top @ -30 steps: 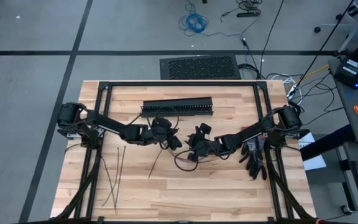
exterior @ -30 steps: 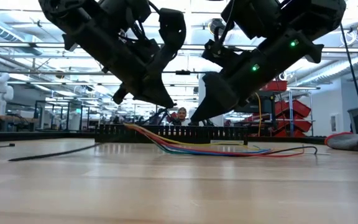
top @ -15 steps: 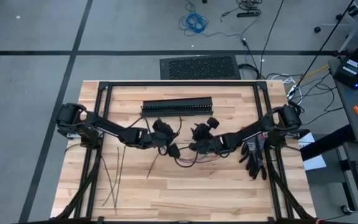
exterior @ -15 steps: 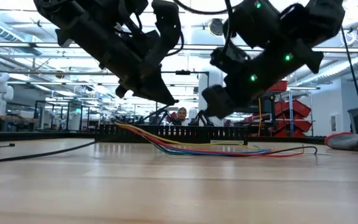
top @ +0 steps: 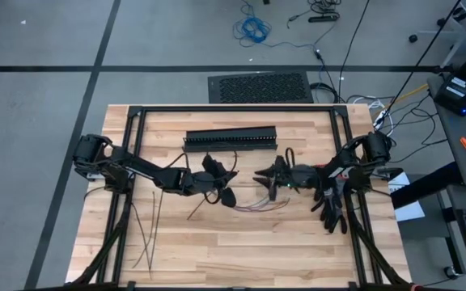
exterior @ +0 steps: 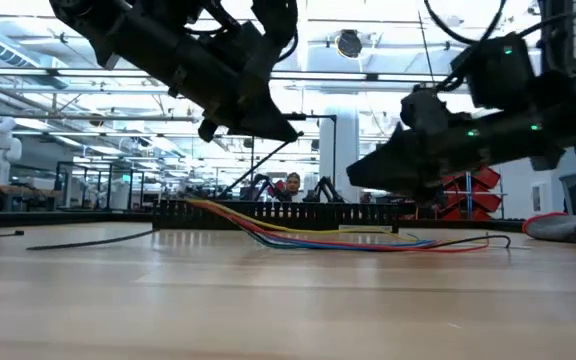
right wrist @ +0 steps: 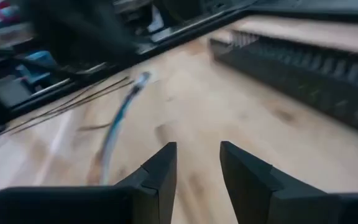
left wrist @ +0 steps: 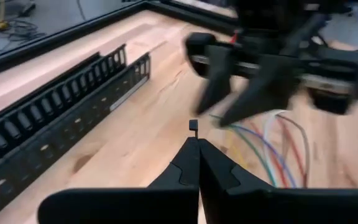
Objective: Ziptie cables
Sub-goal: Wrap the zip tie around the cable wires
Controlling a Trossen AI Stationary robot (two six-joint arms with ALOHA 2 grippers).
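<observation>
The cables (top: 257,202) lie loose on the table between the two grippers; the low view shows them as coloured wires (exterior: 338,240) flat on the wood. My left gripper (top: 222,191) hovers just left of them, shut on one ziptie (top: 201,206). My right gripper (top: 272,175) hangs above the cables' far right side, open and holding nothing; in its wrist view the gripper (right wrist: 197,165) shows a clear gap. Spare zipties (top: 148,230) lie flat near the table's near left. My left gripper pinches the ziptie between its two shut fingers, and a short stub of the ziptie's end (left wrist: 193,125) pokes out past the fingertips. The strip trails from the gripper toward the table's near left, and its free end (top: 189,216) seems to rest on the wood.
The long black slotted duct (top: 230,139) lies across the far middle of the table, behind both grippers. A black glove (top: 330,208) lies by the right edge. Bare wood stretches along the near side (top: 257,250).
My right gripper has drawn back from over the cables toward the table's right and far side, risen, and tipped from pointing down to nearly level. My left gripper has risen a little and shifted right, and the ziptie's free end has slid along the table with it.
</observation>
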